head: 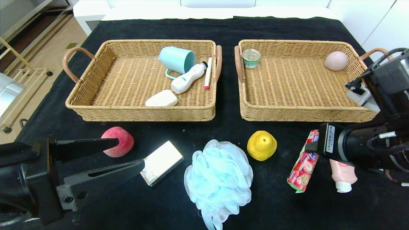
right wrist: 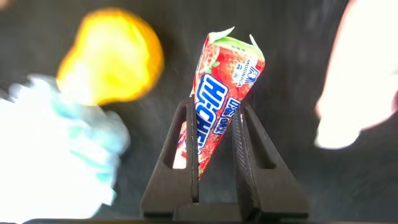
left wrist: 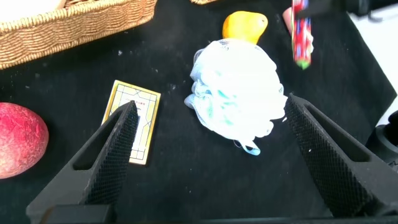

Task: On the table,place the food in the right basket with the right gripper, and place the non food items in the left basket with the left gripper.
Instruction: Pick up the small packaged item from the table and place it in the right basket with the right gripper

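My right gripper (right wrist: 216, 109) is shut on the red Hi-Chew candy stick (head: 302, 166), gripping its far end above the table (head: 281, 204). Left of it lie the yellow pear (head: 261, 145) and the pale-blue bath pouf (head: 219, 179). The pink squeeze bottle (head: 343, 175) lies partly hidden under the right arm. My left gripper (head: 131, 153) hangs open at the front left, between the red peach (head: 117, 141) and the white box (head: 163, 162) with a yellow-edged pattern, holding nothing. The left basket (head: 96, 80) and the right basket (head: 287, 111) stand behind.
The left basket holds a teal cup (head: 177, 59), a white bottle (head: 187, 78), a marker (head: 208, 73) and a white bar (head: 161, 99). In the right basket are a small tin can (head: 251, 58) and a pale pink egg-shaped ball (head: 335, 60).
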You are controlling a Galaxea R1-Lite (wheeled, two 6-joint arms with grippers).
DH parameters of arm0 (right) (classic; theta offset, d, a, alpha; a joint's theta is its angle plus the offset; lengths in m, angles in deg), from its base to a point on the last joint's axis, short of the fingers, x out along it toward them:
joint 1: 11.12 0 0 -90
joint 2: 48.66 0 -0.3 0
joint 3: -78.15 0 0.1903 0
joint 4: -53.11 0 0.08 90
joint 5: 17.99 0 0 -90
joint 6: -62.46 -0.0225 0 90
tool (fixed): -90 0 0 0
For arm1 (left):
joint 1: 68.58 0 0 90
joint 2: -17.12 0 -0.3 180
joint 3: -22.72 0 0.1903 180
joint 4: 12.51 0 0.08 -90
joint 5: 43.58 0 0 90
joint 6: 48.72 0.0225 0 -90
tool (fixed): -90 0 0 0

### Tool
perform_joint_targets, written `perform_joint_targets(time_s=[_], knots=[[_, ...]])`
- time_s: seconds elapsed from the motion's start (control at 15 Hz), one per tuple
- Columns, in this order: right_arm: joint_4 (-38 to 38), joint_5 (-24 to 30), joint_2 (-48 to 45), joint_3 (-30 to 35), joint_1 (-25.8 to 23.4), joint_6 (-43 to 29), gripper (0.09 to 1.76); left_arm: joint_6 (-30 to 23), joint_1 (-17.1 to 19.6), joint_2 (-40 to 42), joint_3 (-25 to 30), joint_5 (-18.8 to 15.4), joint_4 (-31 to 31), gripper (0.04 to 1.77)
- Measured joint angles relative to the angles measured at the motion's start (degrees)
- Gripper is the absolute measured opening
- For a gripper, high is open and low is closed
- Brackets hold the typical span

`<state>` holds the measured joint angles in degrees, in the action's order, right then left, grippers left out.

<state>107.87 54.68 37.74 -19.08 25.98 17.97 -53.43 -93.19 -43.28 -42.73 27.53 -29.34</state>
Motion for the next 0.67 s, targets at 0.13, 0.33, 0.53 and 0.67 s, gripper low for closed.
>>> perform_joint_targets(time_s=[0.13, 0.33, 0.53, 0.67], knots=[[-0.06, 0.02, -0.17, -3.32, -1.88, 3.45, 0.42, 0.00, 0.00, 0.04, 0.00, 0.00, -0.01, 1.72], [-3.43, -3.83, 0.74, -8.00, -4.88, 6.78, 0.42, 0.00, -0.02, 0.09, 0.00, 0.00, -0.15, 1.72], [-4.11, -4.94, 1.62, -11.72, -5.84, 8.30, 0.42, 0.00, -0.13, 0.11, 0.11, 0.00, -0.10, 1.72], [-4.24, -4.85, 2.38, -14.18, -6.29, 9.92, 0.42, 0.00, -0.18, 0.09, 0.13, 0.00, -0.04, 1.72]])
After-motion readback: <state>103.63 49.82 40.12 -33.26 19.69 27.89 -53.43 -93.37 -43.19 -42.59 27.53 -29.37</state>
